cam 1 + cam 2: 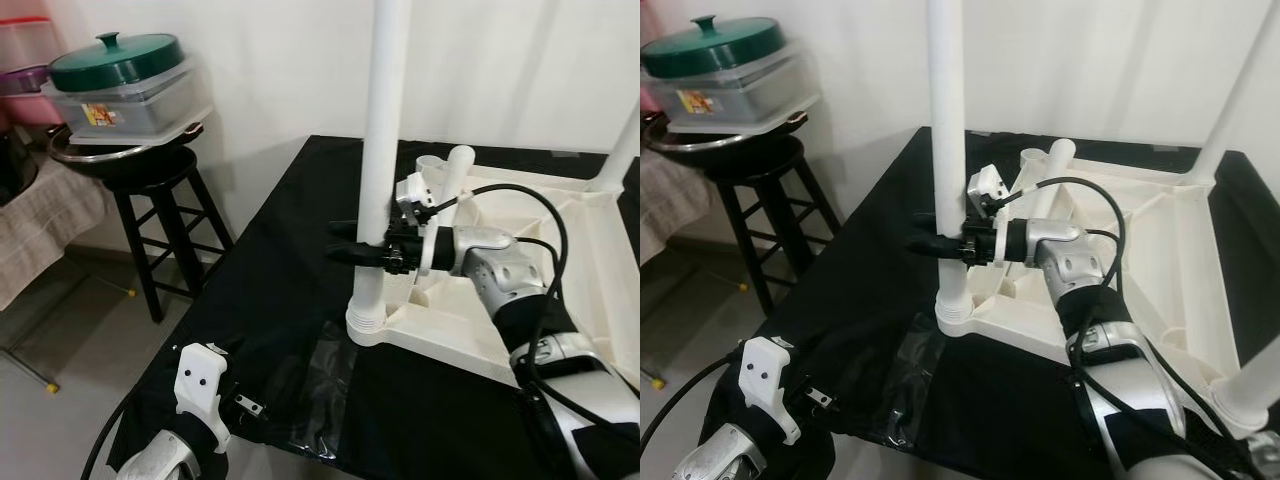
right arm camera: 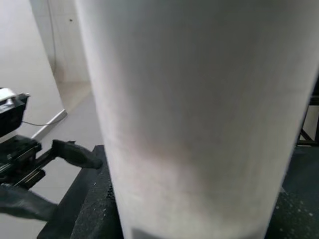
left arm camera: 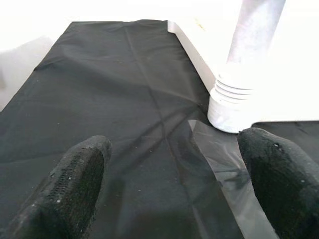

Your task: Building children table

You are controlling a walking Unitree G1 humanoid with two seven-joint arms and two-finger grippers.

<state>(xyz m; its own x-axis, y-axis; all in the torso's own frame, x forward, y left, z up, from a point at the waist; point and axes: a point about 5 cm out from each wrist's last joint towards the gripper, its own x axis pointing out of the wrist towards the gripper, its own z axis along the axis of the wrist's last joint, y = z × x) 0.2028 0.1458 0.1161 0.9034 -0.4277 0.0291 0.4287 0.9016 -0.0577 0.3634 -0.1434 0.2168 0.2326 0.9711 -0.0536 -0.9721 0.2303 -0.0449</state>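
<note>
One upturned white tabletop (image 1: pixel 560 240) with three upright white legs (image 1: pixel 383 150) showing, one black cloth (image 1: pixel 270 270), one clear plastic sheet (image 1: pixel 325 385), one black stool (image 1: pixel 160 215), one green-lidded container (image 1: pixel 125 85).

Upside-down white table (image 1: pixel 560 250), legs up

the sticker (image 1: pixel 99 115) on the clear container cannot be read.

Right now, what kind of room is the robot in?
Probably a home room used as a work corner: a black stool holding a green-lidded pot, and a black-covered table where the right hand grips a white leg.
</note>
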